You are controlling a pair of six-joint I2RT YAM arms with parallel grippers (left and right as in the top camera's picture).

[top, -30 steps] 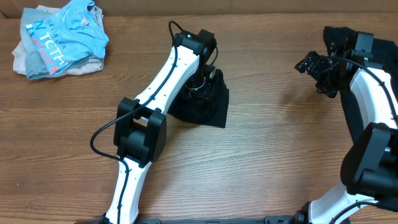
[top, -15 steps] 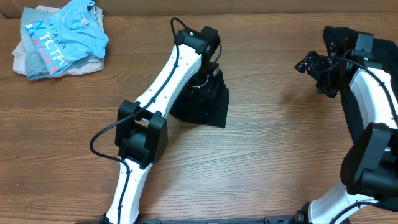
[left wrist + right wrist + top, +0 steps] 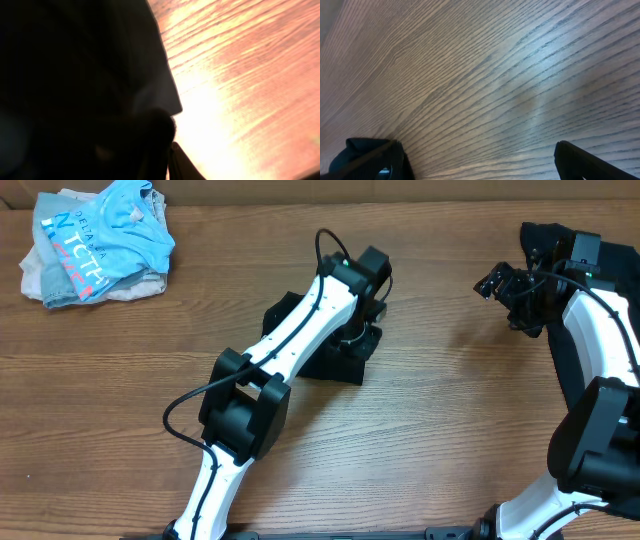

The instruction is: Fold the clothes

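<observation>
A black soft-fabric T-shirt [image 3: 342, 366], bunched into a compact heap, is lying near the middle of the brown wood-grain worktop [image 3: 450, 430]. The white-and-black left arm [image 3: 300, 340] is reaching across it. The left claw [image 3: 362, 330] is sitting over the heap's right-hand edge, so the shirt is lying directly beneath that claw and off to its left. In the left wrist view, dark cloth is filling most of the picture, one free corner showing against the bright wood. Only one tip of the jaws is showing, so I cannot tell whether they are pinching fabric. The arm is covering too much of the heap to read its long axis. The right claw [image 3: 497, 281] is hanging well apart to the right, jaws spread wide with only bare wood between them. The left arm looks best placed for the next fold. A crumpled light-blue printed garment [image 3: 100, 240] is lying in the far left corner.
</observation>
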